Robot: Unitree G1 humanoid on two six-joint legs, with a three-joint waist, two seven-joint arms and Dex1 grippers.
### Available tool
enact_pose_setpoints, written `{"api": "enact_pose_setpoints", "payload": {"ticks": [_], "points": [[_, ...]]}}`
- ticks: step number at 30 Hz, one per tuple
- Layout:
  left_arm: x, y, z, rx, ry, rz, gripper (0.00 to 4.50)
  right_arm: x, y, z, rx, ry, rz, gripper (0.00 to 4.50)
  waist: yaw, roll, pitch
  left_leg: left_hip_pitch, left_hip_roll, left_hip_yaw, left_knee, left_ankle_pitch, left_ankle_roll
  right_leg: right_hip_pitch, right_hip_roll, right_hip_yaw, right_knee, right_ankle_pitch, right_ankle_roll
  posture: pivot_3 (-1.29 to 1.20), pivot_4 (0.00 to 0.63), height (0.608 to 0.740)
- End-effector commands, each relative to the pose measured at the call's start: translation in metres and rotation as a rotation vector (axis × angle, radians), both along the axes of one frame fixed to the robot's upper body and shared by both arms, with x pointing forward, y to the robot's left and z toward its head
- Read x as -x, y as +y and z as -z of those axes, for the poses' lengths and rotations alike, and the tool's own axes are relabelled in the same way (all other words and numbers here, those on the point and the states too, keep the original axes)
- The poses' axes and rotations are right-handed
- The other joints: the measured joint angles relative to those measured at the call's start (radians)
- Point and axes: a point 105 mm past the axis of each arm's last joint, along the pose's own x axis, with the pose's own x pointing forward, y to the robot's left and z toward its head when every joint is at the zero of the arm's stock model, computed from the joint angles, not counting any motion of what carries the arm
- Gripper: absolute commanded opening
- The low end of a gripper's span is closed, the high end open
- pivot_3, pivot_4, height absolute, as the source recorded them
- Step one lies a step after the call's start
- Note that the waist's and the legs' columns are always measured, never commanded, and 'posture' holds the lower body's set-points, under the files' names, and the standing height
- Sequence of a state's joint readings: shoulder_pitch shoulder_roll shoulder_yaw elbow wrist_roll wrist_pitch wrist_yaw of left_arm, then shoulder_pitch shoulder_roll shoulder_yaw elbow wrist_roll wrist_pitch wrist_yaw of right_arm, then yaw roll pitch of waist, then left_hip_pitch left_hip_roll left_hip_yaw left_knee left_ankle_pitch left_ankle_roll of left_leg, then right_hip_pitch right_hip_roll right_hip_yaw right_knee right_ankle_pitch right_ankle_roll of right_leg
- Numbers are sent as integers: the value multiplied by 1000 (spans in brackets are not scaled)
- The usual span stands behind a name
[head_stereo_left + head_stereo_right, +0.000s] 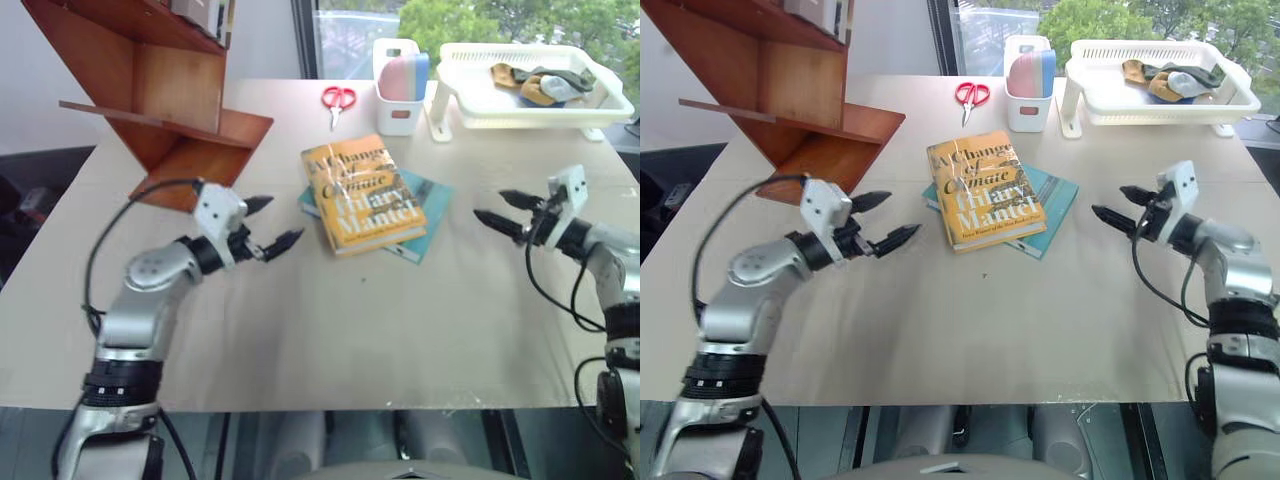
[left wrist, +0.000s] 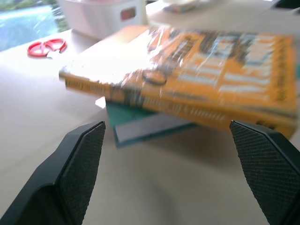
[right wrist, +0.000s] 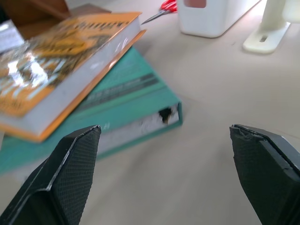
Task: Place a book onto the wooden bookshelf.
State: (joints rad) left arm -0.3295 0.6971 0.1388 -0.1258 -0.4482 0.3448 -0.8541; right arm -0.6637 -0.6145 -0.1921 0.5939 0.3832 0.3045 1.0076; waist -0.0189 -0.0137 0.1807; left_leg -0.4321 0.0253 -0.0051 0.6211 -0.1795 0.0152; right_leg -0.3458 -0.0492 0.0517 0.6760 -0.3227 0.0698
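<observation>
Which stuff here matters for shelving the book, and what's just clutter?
Job:
yellow book, lying on the teal book
wooden bookshelf
left tool and right tool, both open

Clutter:
teal book
red scissors
white tub
white tray

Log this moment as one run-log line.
yellow-orange paperback book: on teal-blue book | left gripper: open, empty | right gripper: open, empty | reddish-brown wooden bookshelf: awaiting

Book (image 1: 361, 195) lay mid-table on a thinner book (image 1: 424, 205), bookshelf (image 1: 160, 90) at ten o'clock, scissors (image 1: 338, 98) at twelve, tub (image 1: 400, 85) and tray (image 1: 530, 90) toward one, left gripper (image 1: 268, 224) at nine, right gripper (image 1: 508, 212) at three.
</observation>
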Motion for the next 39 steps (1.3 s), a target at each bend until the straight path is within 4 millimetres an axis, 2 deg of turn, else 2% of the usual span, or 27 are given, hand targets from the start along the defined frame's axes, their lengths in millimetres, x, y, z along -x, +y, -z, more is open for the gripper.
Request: {"api": "enact_pose_setpoints", "payload": {"ticks": [1, 4, 10, 13, 16, 21, 25, 28, 34, 39], "points": [[16, 6, -44, -21, -45, 89, 4471, -17, 4, -16, -49, -12, 46, 4500, 0, 0, 1, 0, 0, 0, -1, 0, 0, 0, 0, 0, -1, 0, 0, 0, 150, 740], [29, 17, -65, -92, -15, 123, 4471, -29, 15, -15, -83, 17, 49, 4500, -5, -1, 3, 0, -1, 0, -3, 0, 0, -1, 0, 0, -3, 0, 0, 0, 150, 740], [48, 39, -90, -200, 33, 97, 4471, -49, 33, -12, -101, 59, 73, 4500, -18, 0, 6, -2, -1, 1, -8, 0, 0, -3, 0, 0, -7, 0, 0, 0, 150, 740], [56, 42, -100, -217, 46, 93, 4471, -54, 42, -8, -130, 86, 63, 4500, -22, 0, 8, -3, -1, 1, -9, 0, 0, -4, 0, 0, -7, 0, 0, 0, 150, 740], [65, 45, -106, -232, 67, 78, 4471, -52, 60, -4, -154, 116, -15, 4500, -25, -1, 10, -3, -1, 2, -9, 0, -1, -5, 0, 1, -6, 0, 0, 0, 150, 740], [73, 51, -103, -258, 109, 44, 4471, -49, 79, 6, -104, 135, -104, 4500, -27, 0, 12, -3, 0, 3, -9, 0, -1, -6, 0, 2, -5, 0, 0, 0, 150, 740], [77, 54, -98, -259, 123, 18, 4471, -26, 100, 32, 67, 167, -342, 4500, -28, 0, 12, -2, 0, 4, -9, 1, -2, -7, 0, 2, -4, 0, 0, 0, 150, 740], [80, 56, -94, -257, 134, 2, 4471, -11, 106, 49, 160, 196, -461, 4500, -30, 0, 12, -2, 0, 4, -9, 1, -2, -7, 0, 3, -3, 0, 0, 0, 150, 740], [86, 62, -84, -258, 173, -28, 4471, -2, 108, 45, 142, 197, -552, 4500, -33, 0, 12, -1, 1, 4, -9, 1, -3, -7, 0, 2, -1, 0, 0, 0, 150, 740], [88, 62, -74, -239, 206, -27, 4471, 13, 98, 43, 116, 210, -620, 4500, -32, 0, 12, -1, 2, 3, -8, 2, -3, -7, 0, 2, 1, 0, 0, 0, 150, 740]]}}
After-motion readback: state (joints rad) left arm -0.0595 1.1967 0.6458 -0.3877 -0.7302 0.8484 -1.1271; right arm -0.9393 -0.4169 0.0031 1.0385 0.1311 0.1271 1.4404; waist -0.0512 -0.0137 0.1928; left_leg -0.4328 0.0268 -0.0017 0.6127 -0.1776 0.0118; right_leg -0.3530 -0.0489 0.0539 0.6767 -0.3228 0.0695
